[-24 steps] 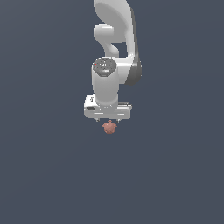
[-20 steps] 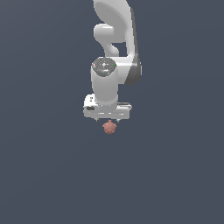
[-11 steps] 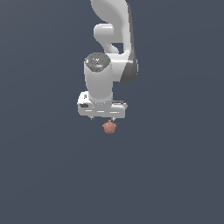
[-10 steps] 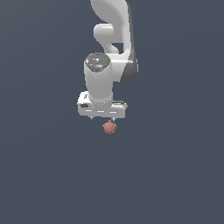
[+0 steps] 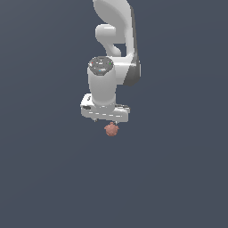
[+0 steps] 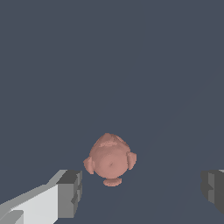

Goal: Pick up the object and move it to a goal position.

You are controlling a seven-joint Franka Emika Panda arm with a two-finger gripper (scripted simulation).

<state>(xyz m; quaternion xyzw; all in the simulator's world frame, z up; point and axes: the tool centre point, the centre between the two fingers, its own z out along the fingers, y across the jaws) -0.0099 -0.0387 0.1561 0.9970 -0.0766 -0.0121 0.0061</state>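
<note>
The object (image 5: 111, 129) is a small reddish-pink lumpy blob lying on the dark grey floor. The white gripper (image 5: 107, 121) hangs just over it in the exterior view, and its hand stands just behind the blob. The wrist view shows the object (image 6: 110, 159) between the two spread fingers, much nearer one grey fingertip (image 6: 70, 192) than the other (image 6: 213, 187). The gripper (image 6: 142, 190) is open and neither finger touches the blob.
A plain dark grey floor (image 5: 178, 178) fills both views. The white arm (image 5: 116, 40) rises behind the gripper toward the top of the exterior view.
The wrist and hand have shifted a little to the exterior view's right and slightly lower. The blob has stayed where it was.
</note>
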